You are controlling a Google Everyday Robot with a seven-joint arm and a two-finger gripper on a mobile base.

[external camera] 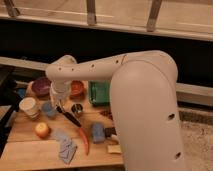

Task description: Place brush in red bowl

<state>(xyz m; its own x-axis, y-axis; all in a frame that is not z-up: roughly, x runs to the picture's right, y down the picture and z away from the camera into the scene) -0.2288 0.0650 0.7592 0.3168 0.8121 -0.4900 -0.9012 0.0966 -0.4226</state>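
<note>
My gripper [59, 103] hangs from the white arm over the left part of the wooden table, just in front of the gap between the two bowls. It is shut on the upper end of the brush [70, 118], whose black handle slants down and to the right from the fingers. The red bowl [76, 88] sits just behind and to the right of the gripper, partly hidden by the wrist. The brush head is hidden at the gripper.
A purple bowl [40, 86] stands left of the red one, a green container [100, 93] to its right. On the table [20, 150] lie a white cup [28, 106], a small metal cup [76, 109], an orange fruit [42, 130], a red chilli [84, 141], a blue cloth [65, 149] and a blue block [97, 133].
</note>
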